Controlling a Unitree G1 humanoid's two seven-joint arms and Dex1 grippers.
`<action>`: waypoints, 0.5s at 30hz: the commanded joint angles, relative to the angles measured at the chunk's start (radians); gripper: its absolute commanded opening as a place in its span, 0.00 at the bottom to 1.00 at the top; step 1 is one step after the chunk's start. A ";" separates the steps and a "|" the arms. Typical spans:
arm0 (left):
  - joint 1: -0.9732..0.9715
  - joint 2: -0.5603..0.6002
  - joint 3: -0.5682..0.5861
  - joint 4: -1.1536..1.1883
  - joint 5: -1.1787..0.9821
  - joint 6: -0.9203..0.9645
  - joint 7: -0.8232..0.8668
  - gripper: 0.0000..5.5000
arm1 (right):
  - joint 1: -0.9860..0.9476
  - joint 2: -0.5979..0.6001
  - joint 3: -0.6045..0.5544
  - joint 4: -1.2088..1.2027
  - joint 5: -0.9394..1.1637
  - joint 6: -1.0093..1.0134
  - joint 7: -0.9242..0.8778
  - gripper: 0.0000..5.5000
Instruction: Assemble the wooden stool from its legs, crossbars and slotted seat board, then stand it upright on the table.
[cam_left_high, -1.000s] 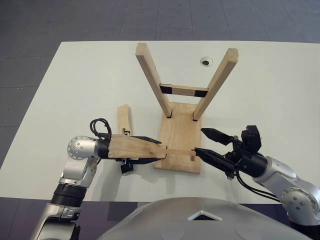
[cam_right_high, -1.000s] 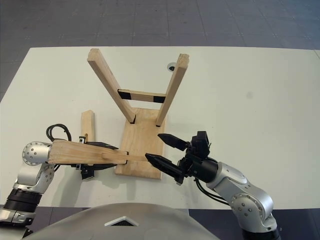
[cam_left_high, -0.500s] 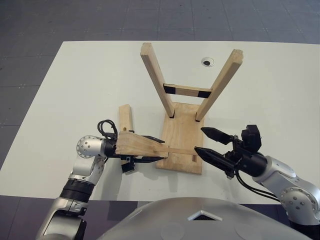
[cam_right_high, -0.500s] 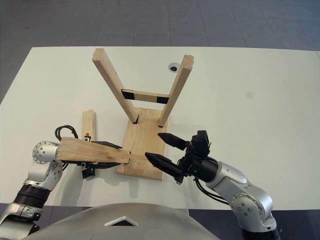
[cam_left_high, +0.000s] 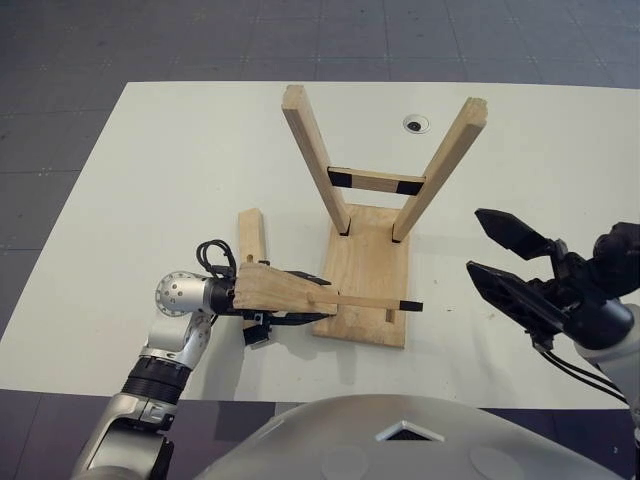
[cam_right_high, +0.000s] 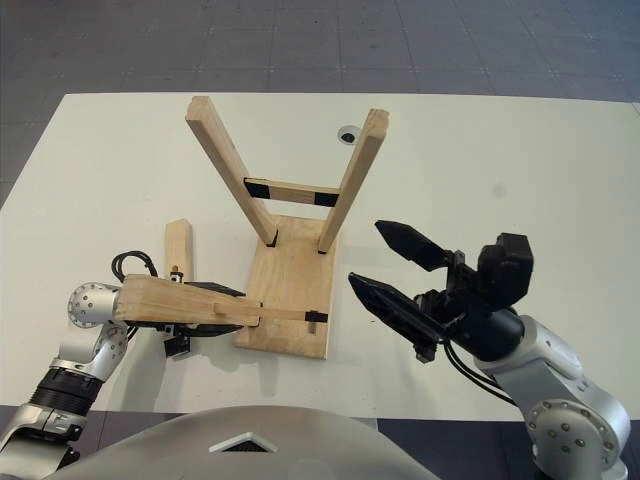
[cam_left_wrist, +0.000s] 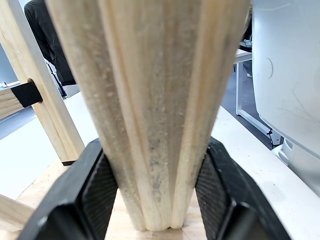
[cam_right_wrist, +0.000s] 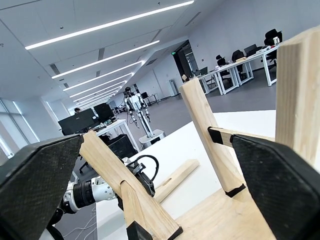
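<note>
The slotted seat board (cam_left_high: 362, 272) lies flat on the table with two legs (cam_left_high: 313, 157) (cam_left_high: 439, 166) standing up from its far end, joined by a black-tipped crossbar (cam_left_high: 372, 181). My left gripper (cam_left_high: 288, 305) is shut on a third leg (cam_left_high: 268, 290) with a thin crossbar (cam_left_high: 375, 301) sticking out rightward over the board's near end; the leg's wood (cam_left_wrist: 150, 100) is squeezed between the black pads (cam_left_wrist: 97, 187). My right gripper (cam_left_high: 505, 256) stands open to the right of the board, apart from the crossbar's black tip (cam_left_high: 411, 306). A loose leg (cam_left_high: 249, 236) lies left of the board.
A round cable hole (cam_left_high: 412, 123) sits in the white table (cam_left_high: 170, 170) near the far edge. Wide bare table lies to the left and right of the stool parts. The table's near edge runs just below both grippers.
My right gripper has pulled back to the right and upward, away from the thin crossbar's tip it was beside. The left arm with its leg shifted slightly right, then kept still.
</note>
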 joint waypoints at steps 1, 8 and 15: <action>0.060 0.015 -0.091 0.119 0.279 0.064 0.104 0.37 | 0.004 -0.022 -0.034 -0.032 0.016 -0.015 0.001 1.00; 0.063 0.004 -0.094 0.091 0.366 0.023 0.271 0.37 | -0.009 -0.024 -0.020 -0.035 0.004 -0.013 -0.012 1.00; 0.041 -0.008 -0.114 0.106 0.378 -0.096 0.313 0.37 | -0.021 -0.024 -0.004 -0.030 -0.007 -0.008 -0.021 1.00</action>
